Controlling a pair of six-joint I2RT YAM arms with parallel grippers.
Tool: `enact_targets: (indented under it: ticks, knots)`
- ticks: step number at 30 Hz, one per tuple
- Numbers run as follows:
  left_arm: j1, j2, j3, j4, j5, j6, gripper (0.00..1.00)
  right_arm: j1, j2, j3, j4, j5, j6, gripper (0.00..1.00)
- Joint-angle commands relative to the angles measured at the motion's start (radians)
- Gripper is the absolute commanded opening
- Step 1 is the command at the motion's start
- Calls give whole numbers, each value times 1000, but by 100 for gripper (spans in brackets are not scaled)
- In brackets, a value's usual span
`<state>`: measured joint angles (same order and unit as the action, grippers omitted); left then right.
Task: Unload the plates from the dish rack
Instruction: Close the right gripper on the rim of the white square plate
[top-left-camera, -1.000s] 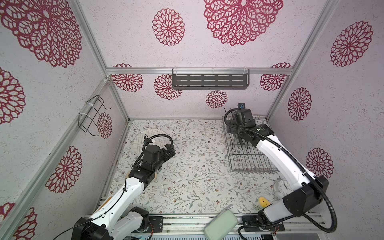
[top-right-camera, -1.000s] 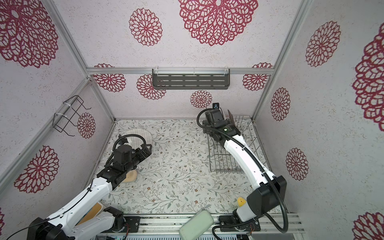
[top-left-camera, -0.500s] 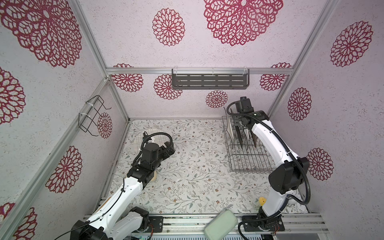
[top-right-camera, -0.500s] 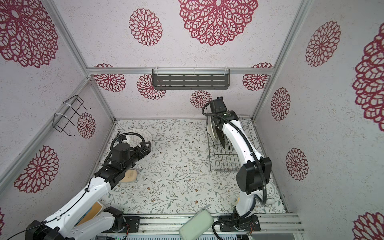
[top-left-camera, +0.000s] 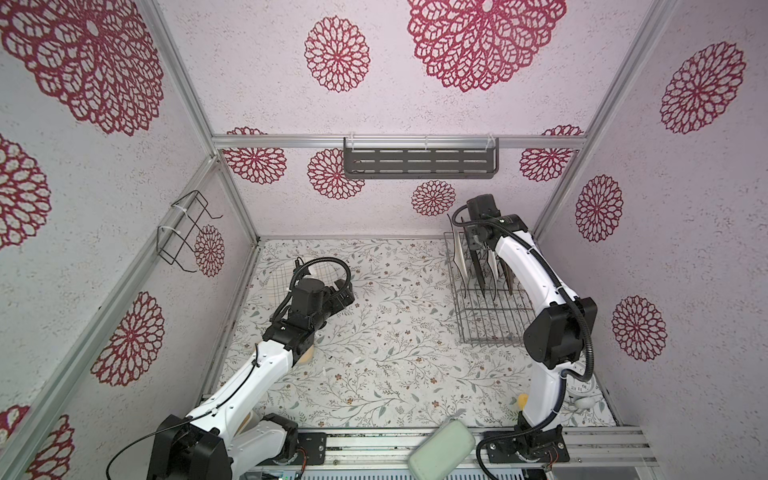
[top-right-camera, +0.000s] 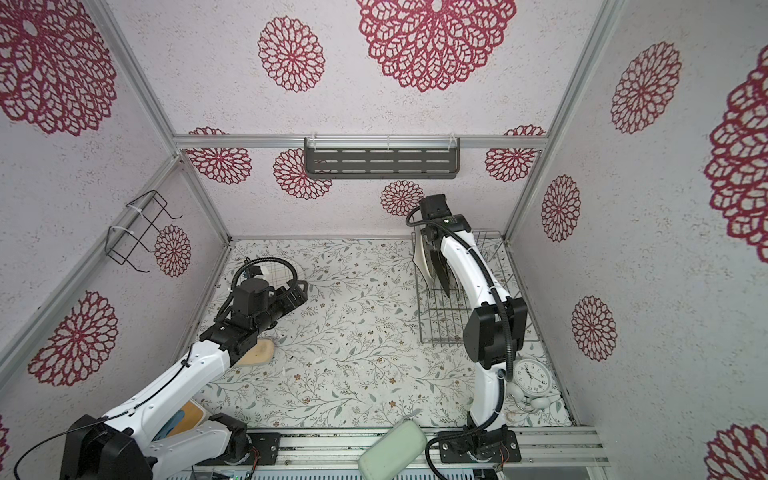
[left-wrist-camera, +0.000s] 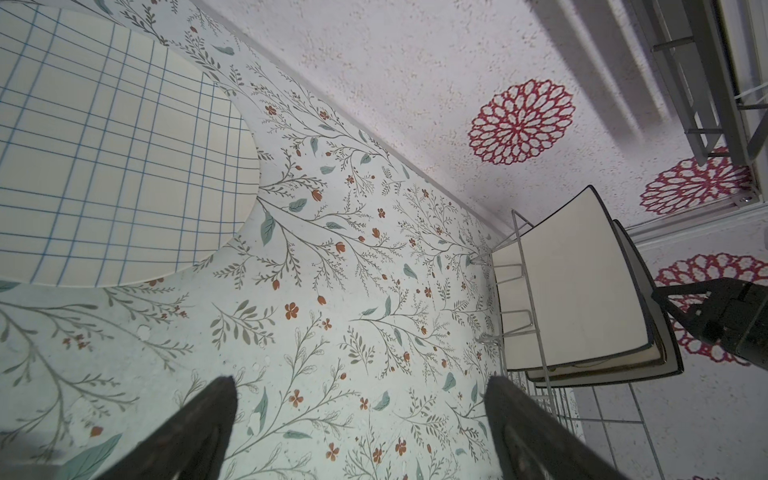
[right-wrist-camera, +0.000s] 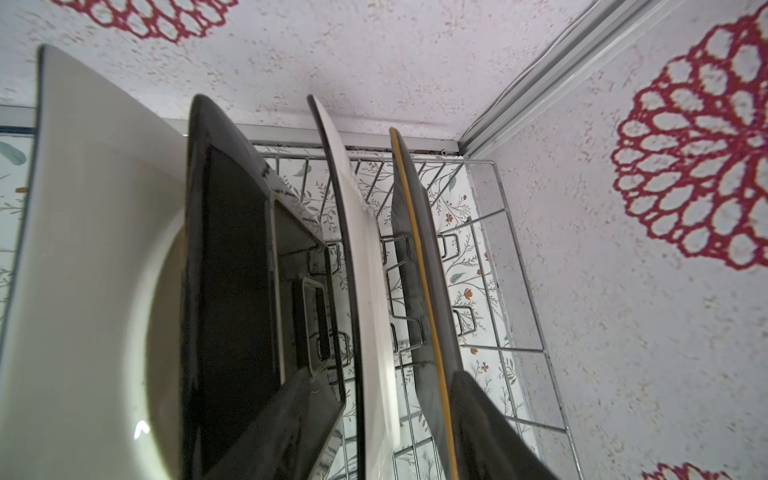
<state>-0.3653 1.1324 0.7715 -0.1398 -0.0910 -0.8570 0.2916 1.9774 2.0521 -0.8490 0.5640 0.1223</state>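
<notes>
The silver wire dish rack (top-left-camera: 490, 324) (top-right-camera: 440, 320) stands at the back right, and several plates stand upright in it. In the right wrist view they are a cream-white plate (right-wrist-camera: 83, 249), a glossy black plate (right-wrist-camera: 232, 270), a white plate (right-wrist-camera: 365, 270) and a dark plate with a tan rim (right-wrist-camera: 419, 270). My right gripper (right-wrist-camera: 378, 374) (top-left-camera: 478, 249) is lowered among them. Its fingers straddle the white and tan-rimmed plates, and whether they press is unclear. The round cream grid plate (left-wrist-camera: 104, 158) (top-left-camera: 278, 274) lies flat at the left. My left gripper (left-wrist-camera: 361, 382) (top-left-camera: 347, 293) hovers open and empty beside it.
A dark grey slotted shelf (top-left-camera: 419, 162) hangs on the back wall and a black wire holder (top-left-camera: 183, 232) on the left wall. A white alarm clock (top-right-camera: 532, 376) sits front right, a green sponge (top-left-camera: 440, 451) at the front rail, and a tan object (top-right-camera: 257, 353) under the left arm.
My right arm swung back and straightened over the rack, and its jaws narrowed around the plates. The left arm barely moved.
</notes>
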Motion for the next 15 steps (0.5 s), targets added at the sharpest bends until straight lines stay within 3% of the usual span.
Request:
enact_targets:
  ticks: [1,15]
  knots:
    - [-7,5,36,36,-1,9,97,-14,8,51,-24,12,-10,55]
    - [-7,-22,26,38,-41,-7,97,-36,81,100,-35,-7,2,42]
